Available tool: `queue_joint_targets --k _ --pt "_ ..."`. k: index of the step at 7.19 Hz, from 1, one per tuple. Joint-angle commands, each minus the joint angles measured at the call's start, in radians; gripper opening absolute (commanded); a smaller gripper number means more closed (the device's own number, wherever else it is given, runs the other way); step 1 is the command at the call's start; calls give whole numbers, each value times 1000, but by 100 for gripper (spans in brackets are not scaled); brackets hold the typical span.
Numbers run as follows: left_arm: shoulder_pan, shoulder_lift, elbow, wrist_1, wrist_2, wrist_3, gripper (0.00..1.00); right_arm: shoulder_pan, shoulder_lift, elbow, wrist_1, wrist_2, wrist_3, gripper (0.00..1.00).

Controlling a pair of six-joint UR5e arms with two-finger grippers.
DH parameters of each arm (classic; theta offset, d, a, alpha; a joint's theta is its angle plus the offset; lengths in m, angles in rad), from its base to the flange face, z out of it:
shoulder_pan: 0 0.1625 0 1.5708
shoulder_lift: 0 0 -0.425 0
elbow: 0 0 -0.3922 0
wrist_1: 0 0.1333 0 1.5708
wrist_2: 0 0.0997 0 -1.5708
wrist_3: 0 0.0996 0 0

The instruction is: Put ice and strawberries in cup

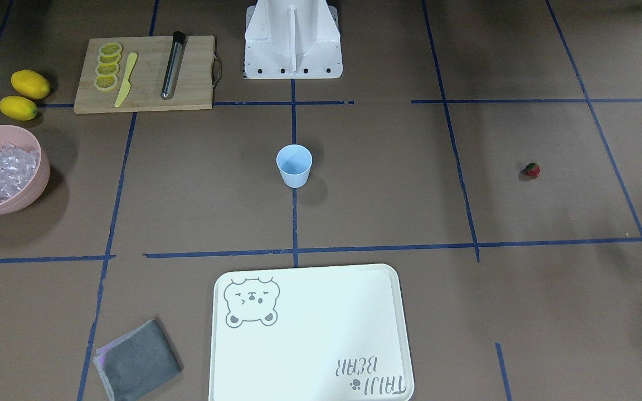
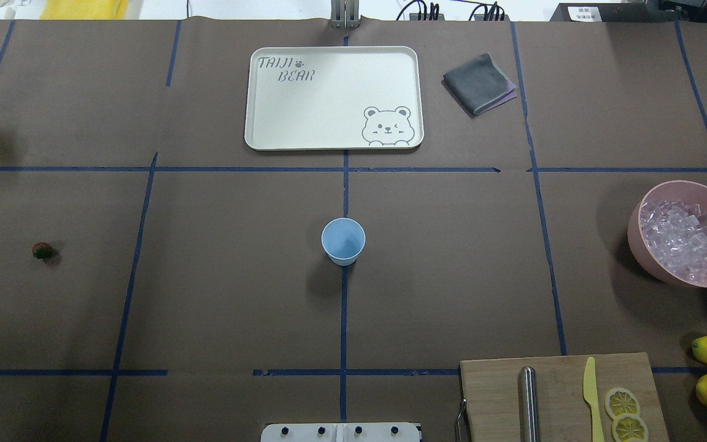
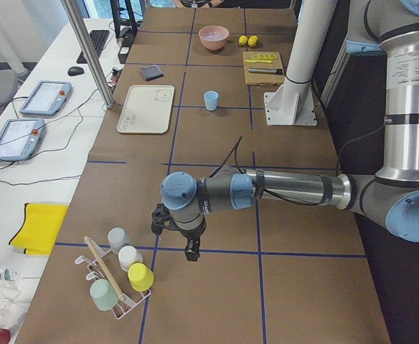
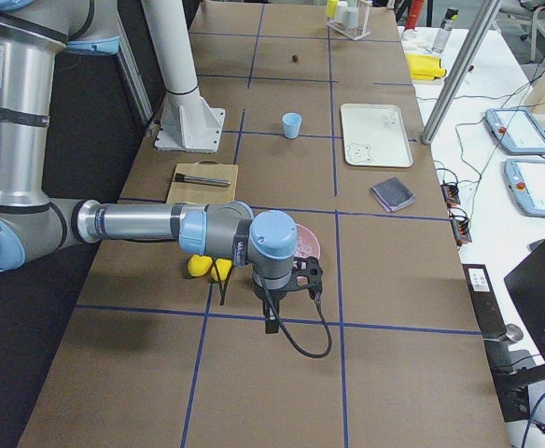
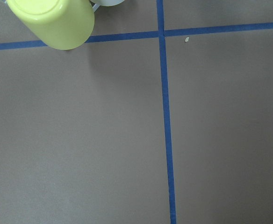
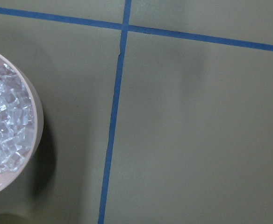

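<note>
Hanging over the two ends of the desk (image 2: 224, 288), the left gripper (image 3: 190, 254) and the right gripper (image 4: 270, 327) point down; I cannot tell if they are wide or narrow. One cup (image 2: 343, 239) stands open side up in the middle, likely so both arms can reach it. One strawberry (image 2: 42, 250) lies near the left edge. Many ice (image 2: 682, 242) cubes fill one pink bowl (image 2: 653, 270) near the right edge. One tray (image 2: 329, 147) sits by the far edge.
</note>
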Motion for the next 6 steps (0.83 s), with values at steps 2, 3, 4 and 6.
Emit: queue_joint_targets --k 2,3,4,6 --pt "0 -6 -2 -2 -2 2 100 0 1 -2 -1 6 -1 100" --pt "0 -6 -2 -2 -2 2 100 0 4 7 1 11 0 100" --pt "0 -5 -2 -2 -2 1 100 -2 13 15 2 9 2 100" --pt "0 -5 -2 -2 -2 2 100 0 9 62 42 8 3 100"
